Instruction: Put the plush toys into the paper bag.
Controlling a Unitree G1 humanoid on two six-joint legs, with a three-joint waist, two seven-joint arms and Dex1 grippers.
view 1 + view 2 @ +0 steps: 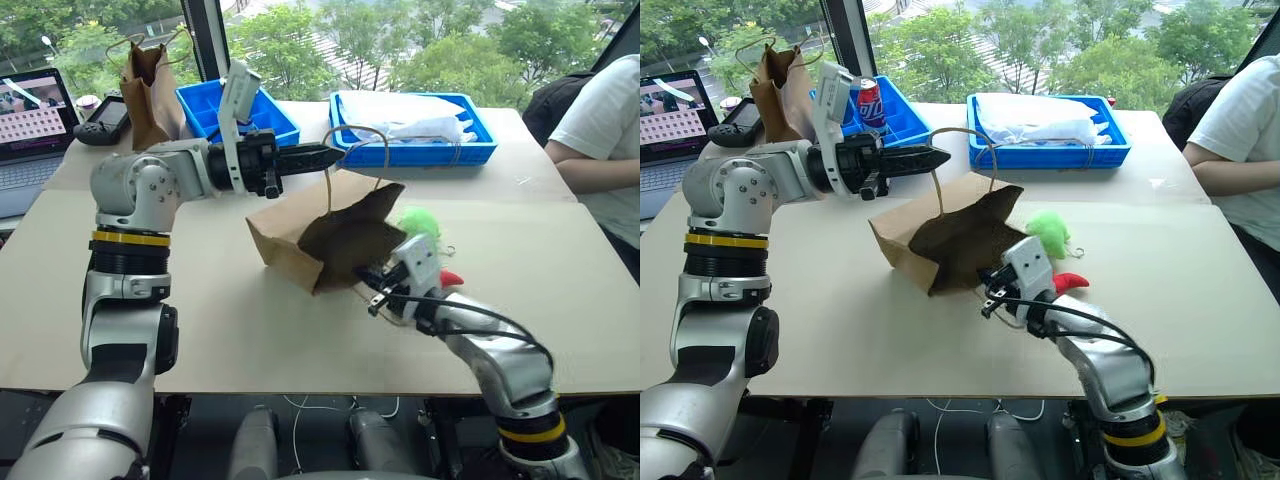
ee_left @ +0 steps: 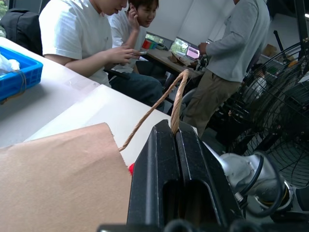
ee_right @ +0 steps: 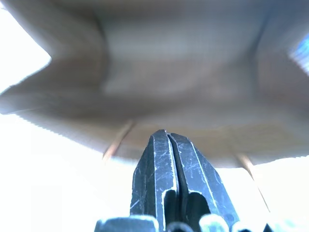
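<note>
While lying mid-table, paper bag [image 1: 320, 238] light, floppy | left gripper [image 1: 335, 155] pinching cord handle [image 1: 352, 135] | right gripper [image 3: 166, 137] closed, empty | toys [image 1: 1050, 232] soft: squeeze bodies.

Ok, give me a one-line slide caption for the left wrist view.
Left gripper shut on the paper bag cord handle, bag mouth lifted beside it.
</note>
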